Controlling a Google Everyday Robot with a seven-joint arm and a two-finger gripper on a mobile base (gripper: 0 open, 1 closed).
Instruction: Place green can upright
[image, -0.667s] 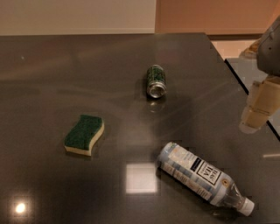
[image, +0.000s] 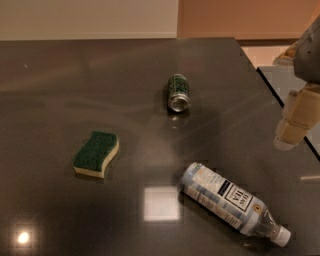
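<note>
The green can (image: 178, 92) lies on its side near the middle of the dark table (image: 75, 90), its silver end facing the front. My gripper (image: 291, 125) hangs over the table's right edge, well to the right of the can and apart from it. It holds nothing that I can see.
A yellow sponge with a green top (image: 96, 153) lies at the front left. A clear plastic bottle with a white-and-black label (image: 227, 202) lies on its side at the front right. The table's right edge (image: 280, 102) runs just under my gripper.
</note>
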